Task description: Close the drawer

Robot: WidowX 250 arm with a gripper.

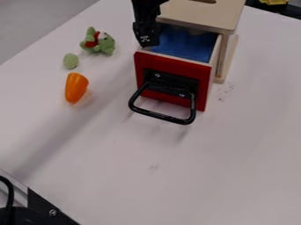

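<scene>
So the drawer (143, 67) is sitting pulled out of the wooden box (197, 15), its red front facing the lower part of the view and its blue inside (187, 45) showing. The black handle (157, 115) sticks out from that front, over the tabletop (235, 154). The tabletop's pale surface stretches away in front of the handle, down toward the bottom of the view, and runs wide along the right side too.

The gripper (147, 37) hangs down from the top edge, right at the drawer's left-hand rim, just behind the corner of the red front. Can't tell if it's actually touching the rim, and can't tell if it's clenched or released either. That spot is tight, with the drawer wall and the box's front edge both close by.

The far-left tabletop edge cuts a slant up toward the top, with grey floor (35, 22) past it. Off to the left of the drawer there's a green plush toy (106, 44) (with a bit of red on it, kinda cute), a small green oval piece (70, 61) just beside it, and an orange cone-shaped thing (76, 88) nearer the camera. All three sit beside the drawer's path into the box, apart from it. A black bracket (45, 208) pokes in at the lower left corner, and something yellow (273, 1) peeks in at upper right.
</scene>
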